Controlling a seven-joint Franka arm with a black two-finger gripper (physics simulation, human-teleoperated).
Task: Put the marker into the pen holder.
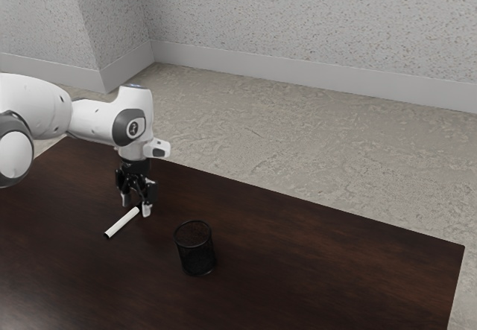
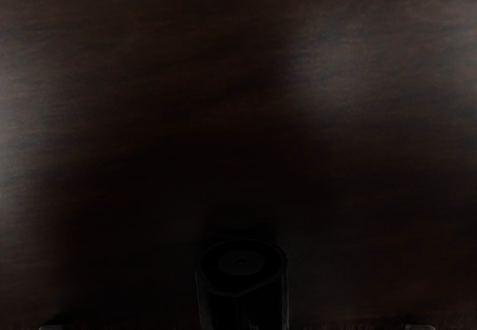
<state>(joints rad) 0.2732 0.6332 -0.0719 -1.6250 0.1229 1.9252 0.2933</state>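
My gripper (image 1: 136,205) is low over the table, its two pale-tipped fingers standing apart. The white marker (image 1: 123,222) lies tilted across the exterior view, its upper-right end between or just beside the fingertips; contact cannot be made out. In the wrist view, a dark round end of the marker (image 2: 242,293) rises from the lower edge, midway between fingertips that barely show in the two lower corners. The black mesh pen holder (image 1: 195,249) stands upright, apart from the gripper, toward the exterior view's lower middle.
The dark wooden table (image 1: 320,248) extends beyond the pen holder toward the exterior view's right. Its far edge runs behind the gripper, with pale floor (image 1: 298,151) and a speckled wall (image 1: 313,24) farther back.
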